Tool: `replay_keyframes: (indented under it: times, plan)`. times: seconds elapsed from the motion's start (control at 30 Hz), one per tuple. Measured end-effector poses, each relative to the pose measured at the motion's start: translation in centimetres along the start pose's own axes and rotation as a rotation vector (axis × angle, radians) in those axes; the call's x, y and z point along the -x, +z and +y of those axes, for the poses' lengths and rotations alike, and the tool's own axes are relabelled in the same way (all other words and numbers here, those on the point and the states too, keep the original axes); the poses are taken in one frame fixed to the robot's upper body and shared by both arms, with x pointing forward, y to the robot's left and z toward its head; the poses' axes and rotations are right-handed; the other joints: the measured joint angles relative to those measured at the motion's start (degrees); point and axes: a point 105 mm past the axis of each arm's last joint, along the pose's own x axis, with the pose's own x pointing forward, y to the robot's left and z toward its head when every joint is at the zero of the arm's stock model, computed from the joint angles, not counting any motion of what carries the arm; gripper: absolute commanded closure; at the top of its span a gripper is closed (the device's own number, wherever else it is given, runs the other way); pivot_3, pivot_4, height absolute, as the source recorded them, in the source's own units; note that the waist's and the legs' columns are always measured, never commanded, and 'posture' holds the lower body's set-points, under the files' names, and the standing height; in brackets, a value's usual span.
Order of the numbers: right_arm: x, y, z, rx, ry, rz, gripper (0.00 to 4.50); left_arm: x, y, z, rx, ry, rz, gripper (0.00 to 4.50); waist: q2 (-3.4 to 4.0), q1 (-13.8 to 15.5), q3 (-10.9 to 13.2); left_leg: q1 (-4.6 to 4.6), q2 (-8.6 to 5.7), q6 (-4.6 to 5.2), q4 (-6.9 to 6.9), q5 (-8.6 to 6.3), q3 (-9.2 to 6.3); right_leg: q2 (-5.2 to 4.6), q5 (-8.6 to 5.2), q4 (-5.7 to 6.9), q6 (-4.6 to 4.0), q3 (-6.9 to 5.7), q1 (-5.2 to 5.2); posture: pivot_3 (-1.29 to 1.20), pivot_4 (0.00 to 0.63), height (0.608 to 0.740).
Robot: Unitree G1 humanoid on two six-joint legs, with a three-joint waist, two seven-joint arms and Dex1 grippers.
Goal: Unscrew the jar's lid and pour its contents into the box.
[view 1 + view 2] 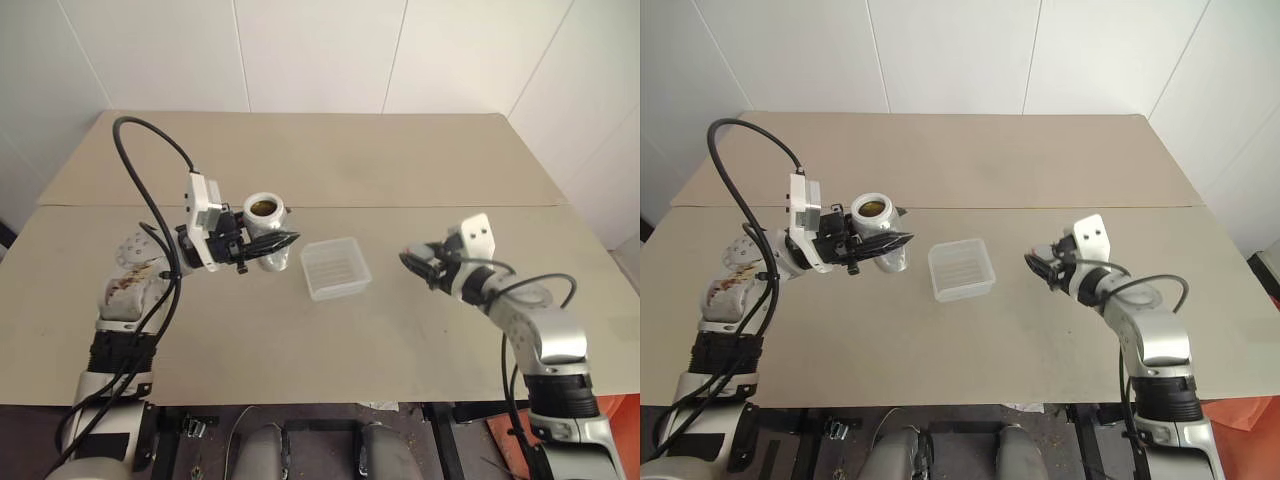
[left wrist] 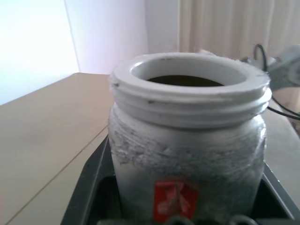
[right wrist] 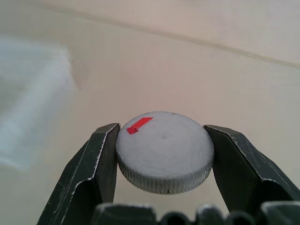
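With the lid [image 3: 164, 151] off and pinched in the right gripper [image 1: 428, 268] at the box's [image 1: 336, 268] three o'clock, the left gripper [image 1: 262, 245] clamps the open jar [image 1: 266, 228] upright at its nine o'clock — contents [image 2: 183, 80] inside — so tipping over the box comes next.

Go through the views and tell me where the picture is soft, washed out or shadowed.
Right wrist view: the lid is sharp between the right end effector's fingers; the table and the pale box behind it are blurred. Left wrist view: the jar is fairly clear, and the bright patch behind it is washed out. Left eye view: even light, with only faint shadows on the table.
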Motion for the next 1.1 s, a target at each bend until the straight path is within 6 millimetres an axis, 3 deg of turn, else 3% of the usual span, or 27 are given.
replay_keyframes:
  times: [0.07,0.2,0.3,0.37,0.43,0.53,0.63,0.77,0.87,0.93,1.0,1.1]
  plan:
    - [-0.1,-1.3,0.2,0.056,0.005,0.043,1.02,-0.1,-0.4,0.4,-0.034,0.037,0.023,2.52,0.00,-0.01,0.00,0.00,0.00,0.00,0.00,0.00,0.00,0.01,0.00,0.00,0.00,0.01,-0.01,0.00,0.150,0.740]
    - [0.8,-0.7,0.1,0.112,0.080,0.060,0.03,-0.8,-2.0,1.0,-0.150,0.097,0.106,2.52,0.00,0.29,0.00,0.01,-0.02,0.00,0.00,0.00,-0.01,0.00,0.00,-0.05,0.00,0.01,0.04,0.00,0.150,0.740]
    - [1.9,1.5,0.6,0.115,0.162,0.034,0.03,-2.2,-2.6,1.6,-0.225,0.159,0.120,2.52,-0.03,0.75,0.02,-0.03,-0.02,0.01,0.02,0.00,-0.04,0.00,0.02,-0.07,0.01,-0.02,0.03,0.00,0.150,0.740]
    - [3.2,4.6,1.6,0.045,0.278,-0.032,0.03,-3.0,-2.2,2.2,-0.340,0.201,0.134,2.52,-0.04,1.10,0.03,-0.03,-0.01,0.02,0.02,-0.01,-0.07,0.01,0.03,-0.09,0.01,-0.02,0.04,0.00,0.150,0.740]
    - [4.7,7.9,2.9,0.040,0.394,-0.088,0.03,-3.9,-1.9,2.7,-0.561,0.217,0.178,2.52,-0.04,1.14,0.03,-0.01,0.00,0.02,0.00,-0.02,-0.07,0.01,0.05,-0.11,-0.01,-0.02,0.06,0.00,0.150,0.740]
    - [6.0,10.9,5.4,0.043,0.564,-0.105,0.03,-4.9,-2.1,2.8,-1.008,0.145,0.264,2.52,-0.04,1.26,0.03,0.01,0.03,0.02,0.00,-0.02,-0.06,0.01,0.08,-0.14,-0.06,-0.08,0.09,0.00,0.150,0.740]
    - [6.0,11.5,6.7,0.021,0.659,-0.060,0.03,-6.4,-2.1,3.5,-1.537,0.039,0.342,2.52,-0.10,1.63,0.08,-0.10,-0.06,0.03,-0.02,-0.01,-0.01,-0.04,0.16,-0.26,0.03,-0.08,0.05,0.00,0.150,0.740]
    - [6.1,12.5,7.5,0.036,0.723,-0.046,0.03,-10.1,0.2,3.2,-2.080,-0.046,0.176,2.52,-0.10,2.92,0.08,-0.51,-0.09,0.19,0.08,-0.10,0.22,-0.11,0.20,-0.18,0.16,-0.22,-0.15,0.00,0.150,0.740]
    - [6.0,12.5,7.7,0.027,0.745,-0.038,0.03,-12.1,0.3,1.8,-2.275,-0.078,0.022,2.52,-0.11,3.08,0.08,-0.75,-0.11,0.32,0.09,-0.18,0.38,-0.15,0.21,-0.20,0.27,-0.18,-0.36,0.00,0.150,0.740]
    - [6.0,12.6,7.8,0.030,0.750,-0.035,0.03,-12.7,-1.2,0.3,-2.338,-0.175,-0.055,2.52,-0.11,3.04,0.07,-1.01,-0.12,0.32,0.08,-0.18,0.51,-0.16,0.22,-0.18,0.28,-0.11,-0.70,0.00,0.150,0.740]
    - [5.8,12.6,8.0,0.018,0.751,-0.038,0.03,-12.3,-3.8,-0.9,-2.365,-0.328,-0.078,2.52,-0.11,2.61,0.07,-1.16,-0.09,0.16,0.05,-0.08,0.64,-0.15,0.21,-0.15,0.28,-0.12,-0.94,0.00,0.150,0.740]
    - [5.7,12.6,8.1,-0.001,0.741,-0.040,0.03,-11.6,-5.6,-1.0,-2.352,-0.393,-0.055,2.52,-0.11,2.33,0.08,-1.21,-0.08,-0.02,0.05,0.02,0.68,-0.15,0.21,-0.15,0.29,-0.13,-0.99,0.00,0.150,0.740]
